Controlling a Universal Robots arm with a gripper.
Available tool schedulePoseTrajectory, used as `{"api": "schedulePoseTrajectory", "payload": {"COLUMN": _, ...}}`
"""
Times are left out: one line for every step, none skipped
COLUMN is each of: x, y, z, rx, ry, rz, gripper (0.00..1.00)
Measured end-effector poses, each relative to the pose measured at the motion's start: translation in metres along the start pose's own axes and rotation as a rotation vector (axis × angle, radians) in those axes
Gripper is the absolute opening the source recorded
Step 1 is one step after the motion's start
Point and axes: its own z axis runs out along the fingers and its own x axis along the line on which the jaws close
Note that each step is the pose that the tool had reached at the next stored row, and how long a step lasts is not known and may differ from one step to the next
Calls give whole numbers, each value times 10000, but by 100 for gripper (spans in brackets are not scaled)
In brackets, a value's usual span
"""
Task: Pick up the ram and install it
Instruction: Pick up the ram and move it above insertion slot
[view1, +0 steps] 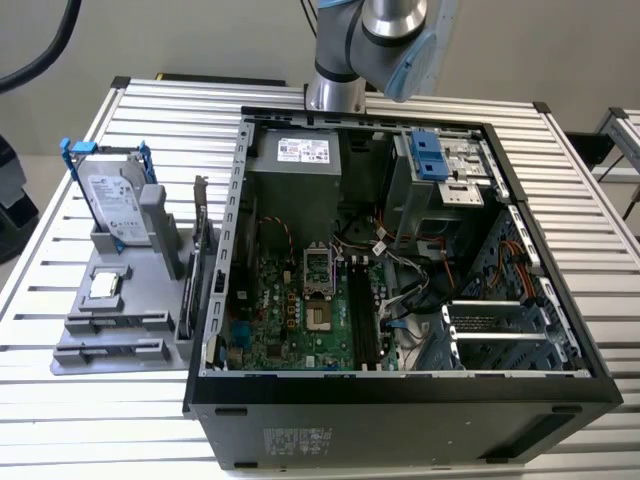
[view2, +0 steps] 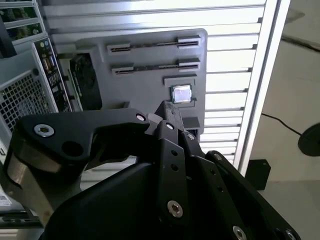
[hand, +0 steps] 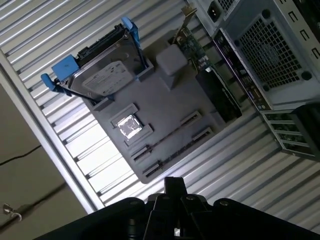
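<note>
Holder (view1: 130, 335), gray, at the exterior view's left: hard drive (view1: 110, 200) in blue frame upright at its back, processor chip (view1: 103, 287) flat mid-tray, expansion card (view1: 192, 280) on edge beside computer case (view1: 400, 410), ram (view1: 108, 350) edge-on in a slot toward lower left. Case open at centre, motherboard (view1: 290, 310) and cables inside. Arm (view1: 390, 40) upright at top centre, behind case. In the second wrist view, gripper (view2: 166, 111) clenched on nothing, hovering well above holder. In the first wrist view, gripper well apart from ram.

The exterior view's top edge is cutting off the robot arm (view1: 385, 40). In the second wrist view, the gripper (view2: 165, 115) is covering part of the gray parts holder (view2: 135, 85).
</note>
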Motion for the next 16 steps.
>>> {"api": "schedulePoseTrajectory", "payload": {"x": 0, "y": 0, "z": 1, "rx": 0, "ry": -3, "rz": 63, "gripper": 0}}
{"api": "schedulePoseTrajectory", "payload": {"x": 0, "y": 0, "z": 2, "rx": 1, "ry": -6, "rz": 120, "gripper": 0}}
{"api": "schedulePoseTrajectory", "payload": {"x": 0, "y": 0, "z": 3, "rx": 2, "ry": -9, "rz": 177, "gripper": 0}}
{"api": "schedulePoseTrajectory", "payload": {"x": 0, "y": 0, "z": 4, "rx": 3, "ry": -12, "rz": 234, "gripper": 0}}
{"api": "schedulePoseTrajectory", "payload": {"x": 0, "y": 0, "z": 5, "rx": 3, "ry": -15, "rz": 290, "gripper": 0}}
{"api": "schedulePoseTrajectory", "payload": {"x": 0, "y": 0, "z": 7, "rx": 4, "ry": -18, "rz": 347, "gripper": 0}}
{"api": "schedulePoseTrajectory", "payload": {"x": 0, "y": 0, "z": 8, "rx": 5, "ry": -19, "rz": 398, "gripper": 0}}
{"api": "schedulePoseTrajectory", "payload": {"x": 0, "y": 0, "z": 10, "rx": 6, "ry": -21, "rz": 449, "gripper": 0}}
{"api": "schedulePoseTrajectory", "payload": {"x": 0, "y": -1, "z": 12, "rx": 9, "ry": -22, "rz": 499, "gripper": 0}}
{"api": "schedulePoseTrajectory", "payload": {"x": 0, "y": -1, "z": 13, "rx": 11, "ry": -22, "rz": 548, "gripper": 0}}
{"api": "schedulePoseTrajectory", "payload": {"x": 0, "y": -1, "z": 15, "rx": 14, "ry": -22, "rz": 599, "gripper": 0}}
{"api": "schedulePoseTrajectory", "payload": {"x": 0, "y": -1, "z": 17, "rx": 16, "ry": -22, "rz": 646, "gripper": 0}}
{"api": "schedulePoseTrajectory", "payload": {"x": 0, "y": -1, "z": 18, "rx": 19, "ry": -21, "rz": 692, "gripper": 0}}
{"api": "schedulePoseTrajectory", "payload": {"x": 0, "y": -1, "z": 20, "rx": 21, "ry": -22, "rz": 738, "gripper": 0}}
{"api": "schedulePoseTrajectory", "payload": {"x": 0, "y": -1, "z": 21, "rx": 23, "ry": -22, "rz": 783, "gripper": 0}}
{"api": "schedulePoseTrajectory", "payload": {"x": 0, "y": -1, "z": 22, "rx": 25, "ry": -24, "rz": 829, "gripper": 0}}
